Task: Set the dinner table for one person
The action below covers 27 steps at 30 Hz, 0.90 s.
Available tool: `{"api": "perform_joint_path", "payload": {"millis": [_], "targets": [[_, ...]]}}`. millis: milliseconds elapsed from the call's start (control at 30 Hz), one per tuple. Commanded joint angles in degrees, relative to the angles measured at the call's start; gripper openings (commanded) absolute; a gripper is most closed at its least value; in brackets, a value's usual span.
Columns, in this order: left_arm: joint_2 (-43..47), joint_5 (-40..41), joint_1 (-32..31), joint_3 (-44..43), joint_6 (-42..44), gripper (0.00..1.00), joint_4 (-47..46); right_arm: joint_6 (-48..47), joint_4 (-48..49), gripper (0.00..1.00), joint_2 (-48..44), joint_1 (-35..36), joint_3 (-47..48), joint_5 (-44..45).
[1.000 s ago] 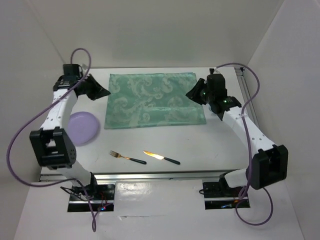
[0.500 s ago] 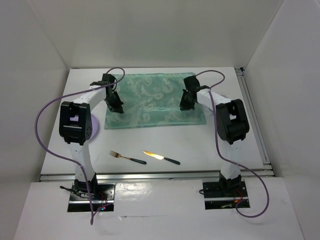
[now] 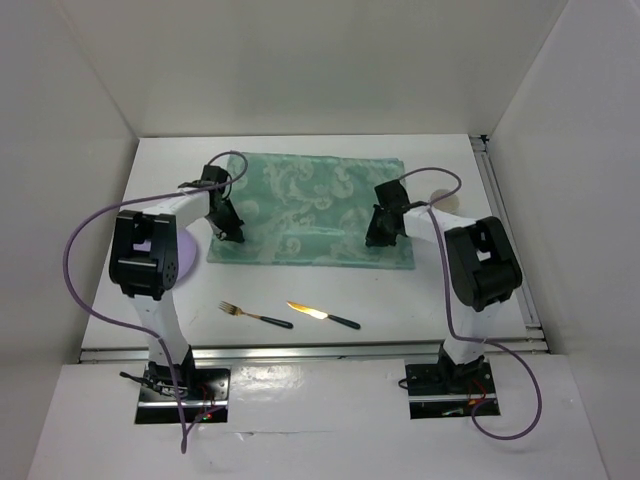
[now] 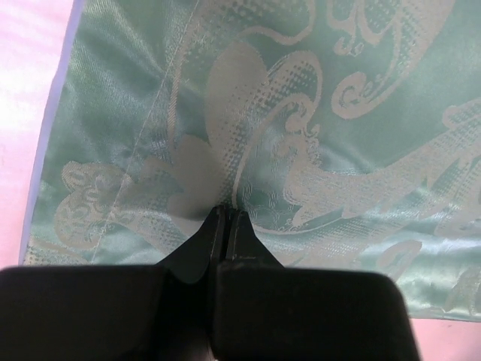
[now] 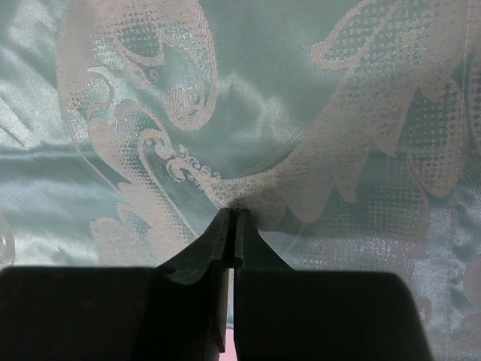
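- Dinner table [image 3: 440, 290] carries the teal cloth [image 3: 300, 205] on its far half, with the cloth's long axis running left to right, parallel to the near edge.
- Left gripper [image 3: 232, 232] is closed, tips down on the cloth's near-left part. Right gripper [image 3: 375, 238] is closed likewise by the near-right corner. Whether either pinches a fold I cannot tell.
- Fork [image 3: 255, 315] and knife [image 3: 322, 316] lie between the cloth and the near edge, so a pull that way probably needs both arms moving evenly.

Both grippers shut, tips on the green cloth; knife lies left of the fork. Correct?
No. The knife lies right of the fork, per the top external view. The rest holds: left gripper and right gripper are shut, tips on the green cloth.
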State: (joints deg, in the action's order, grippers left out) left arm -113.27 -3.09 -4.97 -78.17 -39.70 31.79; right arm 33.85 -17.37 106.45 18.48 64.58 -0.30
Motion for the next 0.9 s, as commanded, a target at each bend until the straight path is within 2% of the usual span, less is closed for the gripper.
{"api": "perform_joint_path", "payload": {"millis": [0,367,600,767,833,867], "targets": [[1.6,1.5,-0.7,7.5,-0.4,0.0,2.6,1.2,-3.0,0.0,-3.3,1.5,-6.5,2.7],[10.5,4.6,-1.2,17.3,-2.6,0.0,3.1,1.8,-2.5,0.0,-5.6,3.1,-11.0,2.7],[11.7,6.3,-1.2,16.6,-3.1,0.0,5.4,3.2,-4.9,0.0,-6.3,6.0,-11.0,4.9],[14.8,6.8,-2.2,14.3,-3.1,0.0,7.7,3.9,-7.5,0.0,-10.4,7.0,-9.0,7.3],[17.1,8.2,-2.9,13.0,-2.5,0.15,8.9,3.2,-9.3,0.01,-12.1,7.0,-6.7,7.9],[18.0,8.2,-3.5,11.4,-2.5,0.23,10.1,3.2,-11.0,0.09,-14.0,7.0,-4.0,9.2]]}}
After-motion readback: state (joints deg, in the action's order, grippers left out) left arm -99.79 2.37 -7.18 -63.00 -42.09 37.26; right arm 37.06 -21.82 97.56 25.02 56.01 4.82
